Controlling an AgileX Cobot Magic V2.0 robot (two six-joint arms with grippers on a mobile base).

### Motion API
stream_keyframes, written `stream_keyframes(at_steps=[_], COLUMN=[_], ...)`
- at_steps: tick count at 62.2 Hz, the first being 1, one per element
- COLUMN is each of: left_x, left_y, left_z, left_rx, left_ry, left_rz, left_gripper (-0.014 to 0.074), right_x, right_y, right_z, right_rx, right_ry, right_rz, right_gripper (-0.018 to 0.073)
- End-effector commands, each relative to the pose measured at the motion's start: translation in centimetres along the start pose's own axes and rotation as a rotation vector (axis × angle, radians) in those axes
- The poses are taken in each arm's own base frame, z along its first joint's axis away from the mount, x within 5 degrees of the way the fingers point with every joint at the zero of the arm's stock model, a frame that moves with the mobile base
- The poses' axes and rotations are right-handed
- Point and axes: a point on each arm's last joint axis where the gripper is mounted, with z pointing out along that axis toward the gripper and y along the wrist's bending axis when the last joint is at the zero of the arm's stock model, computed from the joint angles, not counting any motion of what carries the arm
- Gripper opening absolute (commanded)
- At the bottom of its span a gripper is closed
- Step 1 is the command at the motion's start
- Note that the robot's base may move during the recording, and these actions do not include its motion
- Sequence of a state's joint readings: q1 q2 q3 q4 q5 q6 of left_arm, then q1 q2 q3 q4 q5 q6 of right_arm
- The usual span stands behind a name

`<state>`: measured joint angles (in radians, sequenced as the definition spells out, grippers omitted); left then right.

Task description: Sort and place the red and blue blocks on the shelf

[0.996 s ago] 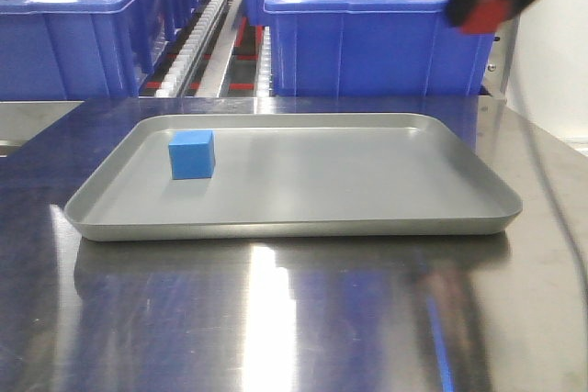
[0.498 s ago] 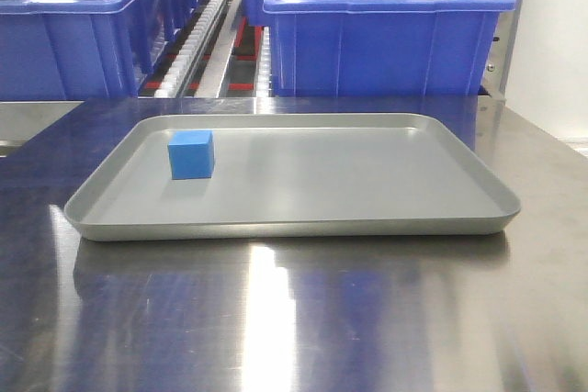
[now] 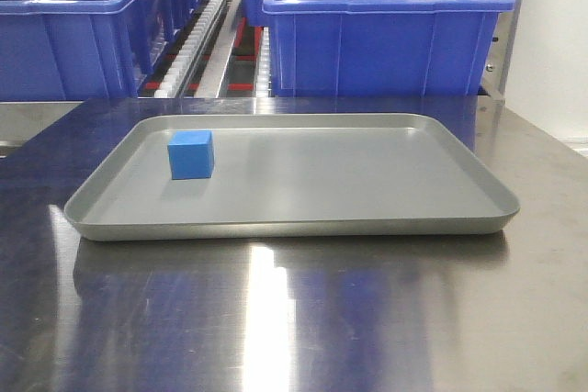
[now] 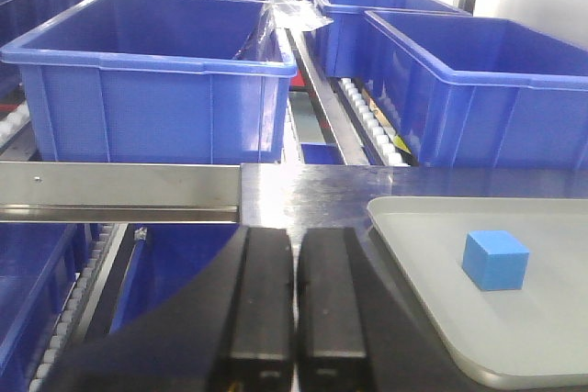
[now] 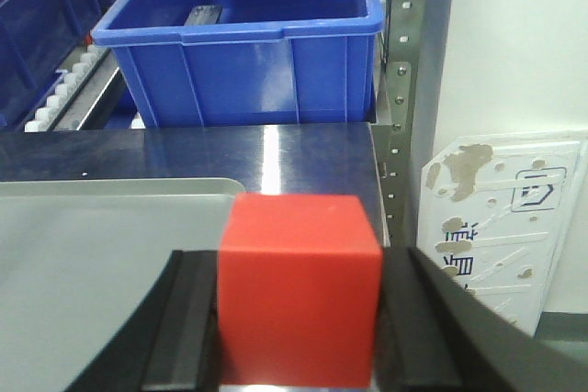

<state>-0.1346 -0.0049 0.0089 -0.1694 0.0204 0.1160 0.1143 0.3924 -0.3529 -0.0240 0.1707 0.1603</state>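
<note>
The small bright red matte cube (image 5: 299, 286) is clamped in the right gripper (image 5: 299, 337), just past the corner of the shallow grey metal tray (image 5: 110, 192) and facing a large blue plastic bin (image 5: 276, 61) on the steel-framed shelf (image 4: 119, 192). The small bright blue cube (image 3: 191, 154) sits on the tray's left part. The left gripper (image 4: 294, 305) is pressed closed, empty. The step in hand looks like carrying red to the shelf. Next, it should reach forward and release.

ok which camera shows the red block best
The right wrist view: the red block fills the foreground, clamped in the right gripper. The front and left wrist views show none of it, only the blue block on the tray.
</note>
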Motion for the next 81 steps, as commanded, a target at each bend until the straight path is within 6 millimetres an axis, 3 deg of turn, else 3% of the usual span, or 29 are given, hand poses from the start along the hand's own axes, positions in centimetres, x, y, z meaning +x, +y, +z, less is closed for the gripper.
stream_keyframes(at_steps=[1, 62, 81], left_x=[0.6, 0.0, -0.5], left_y=[0.1, 0.2, 0.5], left_z=[0.0, -0.1, -0.2], left_rx=[-0.004, -0.011, -0.029], left_ry=[-0.06, -0.121, -0.179], left_rz=[-0.01, -0.012, -0.135], left_gripper=[0.0125, 0.0125, 0.0125], right_x=[-1.3, -1.2, -1.2], right_y=[0.1, 0.1, 0.1], right_z=[-0.9, -1.4, -1.4], right_rx=[-0.011, -0.01, -0.01], right_ry=[-0.111, -0.109, -0.109], right_rz=[0.008, 0.008, 0.008], right_gripper=[0.0051, 0.0051, 0.0051])
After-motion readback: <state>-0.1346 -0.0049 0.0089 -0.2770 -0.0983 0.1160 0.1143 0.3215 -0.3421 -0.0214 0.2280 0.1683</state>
